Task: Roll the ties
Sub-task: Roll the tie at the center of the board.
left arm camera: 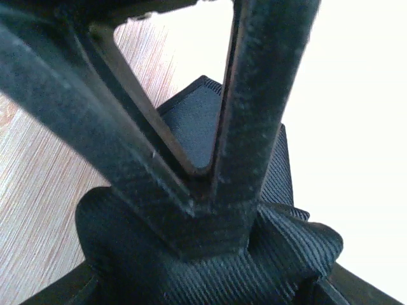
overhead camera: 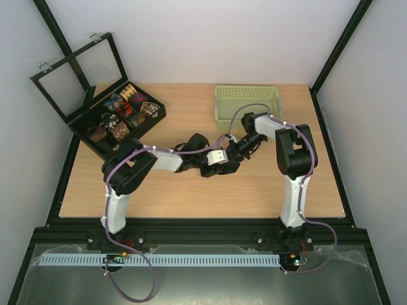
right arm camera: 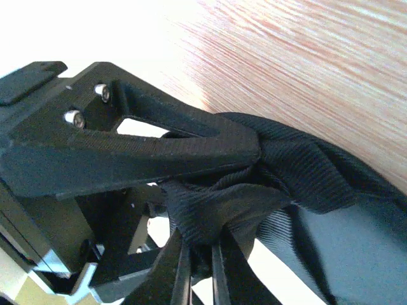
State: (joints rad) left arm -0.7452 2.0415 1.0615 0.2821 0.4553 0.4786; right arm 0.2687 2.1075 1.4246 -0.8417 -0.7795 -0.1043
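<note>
Both arms are bent at the elbow.
- Left arm (overhead camera: pixel 127 171): reaches right from its base, forearm low over the desk (overhead camera: pixel 191 197).
- Right arm (overhead camera: pixel 294 152): stands up, then doubles back toward the left.
- Wrists meet at about mid-desk, grippers tip to tip on one bunched black tie (right arm camera: pixel 331 184).
- Right gripper (overhead camera: pixel 238 151): fingers (right arm camera: pixel 181 273) pinched close on the cloth.
- Left gripper (overhead camera: pixel 224 166): jaws partway apart with cloth packed between them, one fingertip (right arm camera: pixel 245 147) pressed into the folds.

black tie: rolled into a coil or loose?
Loose, not rolled. The black tie is a crumpled wad, its folds fanning out from where the left gripper and right gripper pinch it; no coil shows.
</note>
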